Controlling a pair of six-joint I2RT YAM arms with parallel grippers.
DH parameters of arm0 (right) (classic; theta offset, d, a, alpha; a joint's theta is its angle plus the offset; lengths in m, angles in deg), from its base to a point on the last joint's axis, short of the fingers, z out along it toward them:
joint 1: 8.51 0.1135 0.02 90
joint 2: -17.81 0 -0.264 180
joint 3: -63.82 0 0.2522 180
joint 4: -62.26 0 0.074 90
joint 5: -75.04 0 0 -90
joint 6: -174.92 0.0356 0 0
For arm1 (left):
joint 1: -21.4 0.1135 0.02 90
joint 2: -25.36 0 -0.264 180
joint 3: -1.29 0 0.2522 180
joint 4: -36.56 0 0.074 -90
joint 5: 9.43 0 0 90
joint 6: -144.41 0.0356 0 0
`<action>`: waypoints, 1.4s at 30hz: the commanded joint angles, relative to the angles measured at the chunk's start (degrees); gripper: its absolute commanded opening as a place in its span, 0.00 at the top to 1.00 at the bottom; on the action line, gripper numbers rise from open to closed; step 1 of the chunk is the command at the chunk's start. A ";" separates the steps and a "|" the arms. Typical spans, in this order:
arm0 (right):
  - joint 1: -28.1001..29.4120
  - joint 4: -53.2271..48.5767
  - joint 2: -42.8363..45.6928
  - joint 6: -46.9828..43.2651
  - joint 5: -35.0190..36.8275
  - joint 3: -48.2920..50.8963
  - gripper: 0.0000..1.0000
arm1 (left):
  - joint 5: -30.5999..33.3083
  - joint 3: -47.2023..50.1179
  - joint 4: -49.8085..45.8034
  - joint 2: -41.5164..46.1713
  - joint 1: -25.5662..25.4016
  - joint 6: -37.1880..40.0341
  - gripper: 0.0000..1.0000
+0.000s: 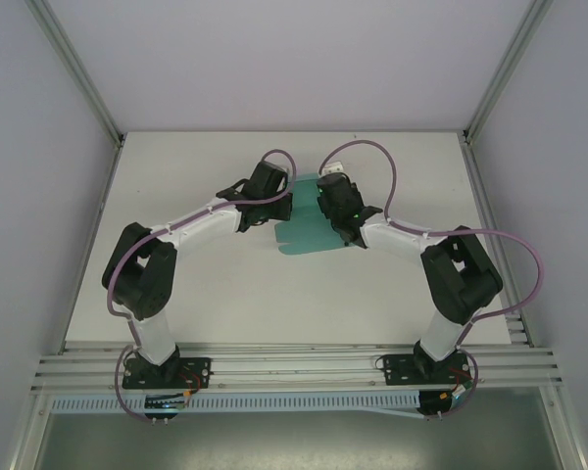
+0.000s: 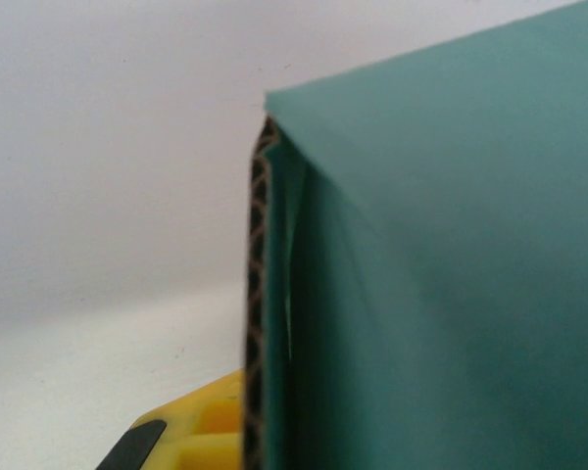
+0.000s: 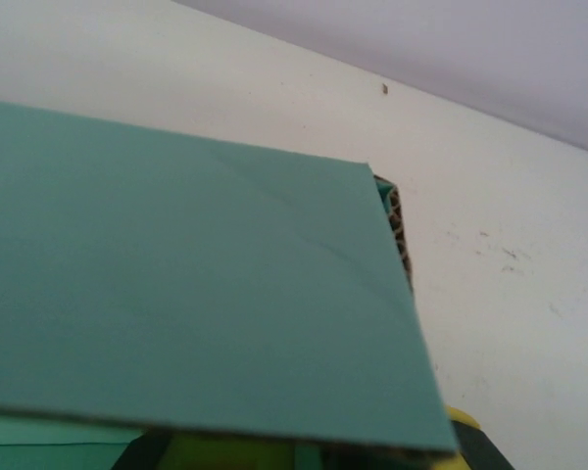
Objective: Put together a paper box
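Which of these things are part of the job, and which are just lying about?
Part of the job: teal paper box; left claw and right claw, both at the box.
Just there: white table; grey walls around it.

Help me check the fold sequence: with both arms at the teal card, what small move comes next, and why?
Probably open the right gripper to let go of the box: the left wrist view shows the paper box with a folded flap gaping from the panel, while both jaws look closed on it.
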 commanded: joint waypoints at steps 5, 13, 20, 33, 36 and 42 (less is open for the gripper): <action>-7.52 -27.46 -2.28 22.28 22.40 -6.79 1.00 | 7.26 -0.95 -6.86 5.61 2.55 -0.49 1.00; -7.05 -20.73 0.71 24.52 18.40 -4.91 0.93 | 3.24 -0.80 -5.10 5.20 2.51 1.20 1.00; -7.16 -7.97 2.83 10.14 -2.85 0.73 0.68 | -1.03 -0.02 -1.39 5.22 2.62 2.91 1.00; -8.08 1.00 17.88 7.47 -38.01 8.20 0.01 | -1.41 -2.19 -4.01 3.08 2.56 2.34 1.00; -8.35 2.44 22.12 9.25 -36.10 10.68 0.01 | -2.07 -2.58 -4.52 2.93 2.55 3.45 1.00; -10.21 2.79 30.58 14.33 -25.12 16.20 0.01 | -7.10 -2.98 -5.90 3.01 2.55 15.39 1.00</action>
